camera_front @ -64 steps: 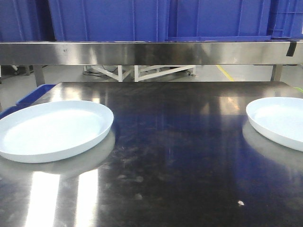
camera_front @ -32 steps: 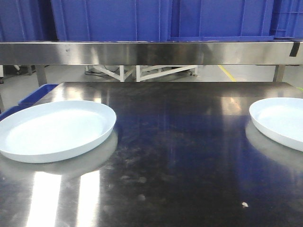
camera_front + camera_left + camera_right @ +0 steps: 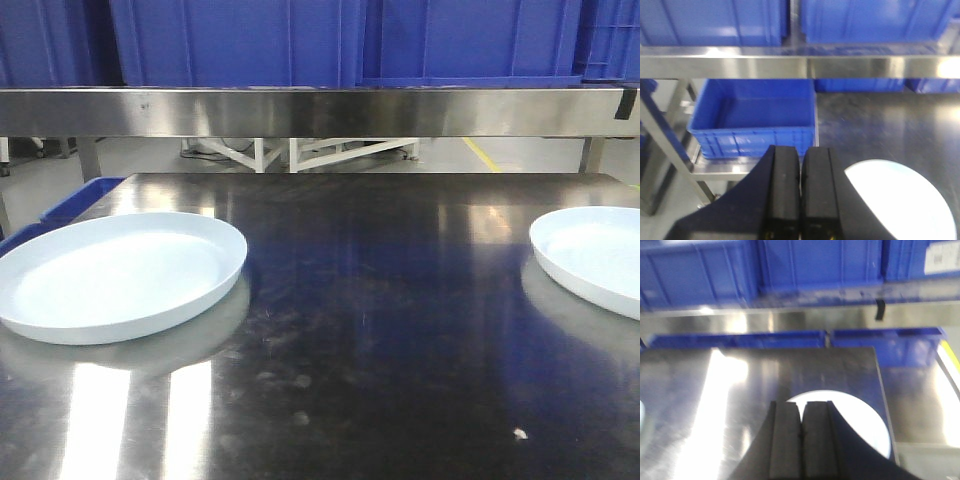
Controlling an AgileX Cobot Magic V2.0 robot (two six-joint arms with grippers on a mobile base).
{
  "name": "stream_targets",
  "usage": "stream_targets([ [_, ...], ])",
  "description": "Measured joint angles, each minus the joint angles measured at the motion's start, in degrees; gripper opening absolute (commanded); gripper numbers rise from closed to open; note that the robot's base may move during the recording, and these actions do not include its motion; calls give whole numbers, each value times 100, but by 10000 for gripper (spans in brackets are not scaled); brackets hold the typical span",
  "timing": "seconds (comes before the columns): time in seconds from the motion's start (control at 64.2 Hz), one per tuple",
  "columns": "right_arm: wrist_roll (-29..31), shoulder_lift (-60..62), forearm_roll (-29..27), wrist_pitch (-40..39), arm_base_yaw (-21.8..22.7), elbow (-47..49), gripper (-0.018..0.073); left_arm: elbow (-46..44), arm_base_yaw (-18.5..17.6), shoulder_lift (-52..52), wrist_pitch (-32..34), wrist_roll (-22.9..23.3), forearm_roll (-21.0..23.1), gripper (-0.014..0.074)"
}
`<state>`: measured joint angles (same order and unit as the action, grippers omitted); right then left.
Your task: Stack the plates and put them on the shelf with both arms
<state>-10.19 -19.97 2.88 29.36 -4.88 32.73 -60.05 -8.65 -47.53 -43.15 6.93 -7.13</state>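
On the dark steel table (image 3: 380, 300), one glossy white round plate (image 3: 120, 275) lies at nine o'clock, its twin (image 3: 595, 255) at three; my left gripper (image 3: 801, 156) and right gripper (image 3: 801, 409), jaws together, must open before reaching a rim

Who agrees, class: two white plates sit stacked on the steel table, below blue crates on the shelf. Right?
Not stacked: the front-facing view shows them apart on the steel table, left plate and right plate, below blue crates on the shelf.

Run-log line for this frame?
left plate and right plate apart on table, unstacked | left gripper shut, empty | right gripper shut, empty
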Motion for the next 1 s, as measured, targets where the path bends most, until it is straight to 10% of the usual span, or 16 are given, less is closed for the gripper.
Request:
stream_targets([
  [0.498, 0, -1520, 181, -266, 0, 275, 37, 0, -107, -274, -223, 0, 126, 98],
  [0.763, 0, -1520, 181, -268, 0, 275, 553, 0, -107, -542, -212, -12, 136, 492],
  [0.997, 0, -1520, 181, -268, 0, 275, 557, 0, -107, -1403, -198, 78, 161, 536],
])
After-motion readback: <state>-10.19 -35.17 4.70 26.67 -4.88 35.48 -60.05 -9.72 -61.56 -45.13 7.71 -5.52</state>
